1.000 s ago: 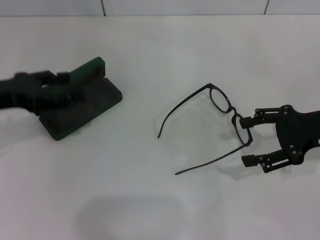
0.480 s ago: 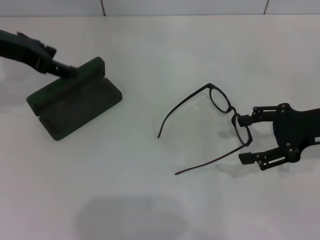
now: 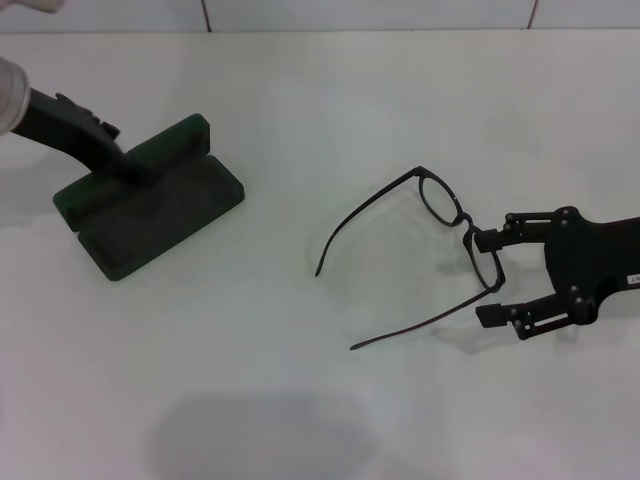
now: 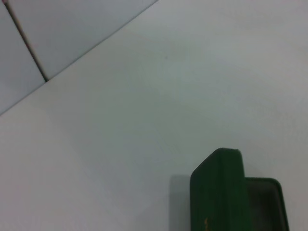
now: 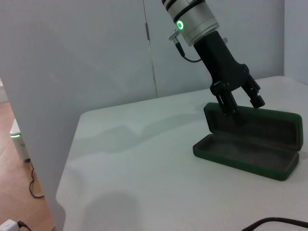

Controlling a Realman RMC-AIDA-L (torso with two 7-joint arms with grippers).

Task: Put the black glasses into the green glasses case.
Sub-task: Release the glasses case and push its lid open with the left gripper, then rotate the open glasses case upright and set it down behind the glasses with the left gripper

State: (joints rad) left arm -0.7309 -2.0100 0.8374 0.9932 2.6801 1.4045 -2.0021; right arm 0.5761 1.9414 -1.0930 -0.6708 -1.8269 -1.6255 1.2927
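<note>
The black glasses [image 3: 440,225] lie unfolded on the white table, right of centre, temples pointing toward the front left. My right gripper [image 3: 484,278] is open, with one finger on each side of the lens nearest it. The green glasses case [image 3: 150,205] lies open at the left with its lid upright. My left gripper [image 3: 132,166] is at the lid's top edge. In the right wrist view the left gripper [image 5: 244,107] shows its fingers apart at the rim of the green glasses case [image 5: 250,144]. The left wrist view shows only an end of that case [image 4: 219,192].
The white table [image 3: 300,400] runs back to a tiled wall [image 3: 300,12]. In the right wrist view the table's edge [image 5: 67,178] drops off beside a grey partition [image 5: 72,57].
My left arm has swung from over the case back to the lid's top edge. My right gripper has edged slightly toward the glasses. The glasses and case have not moved.
</note>
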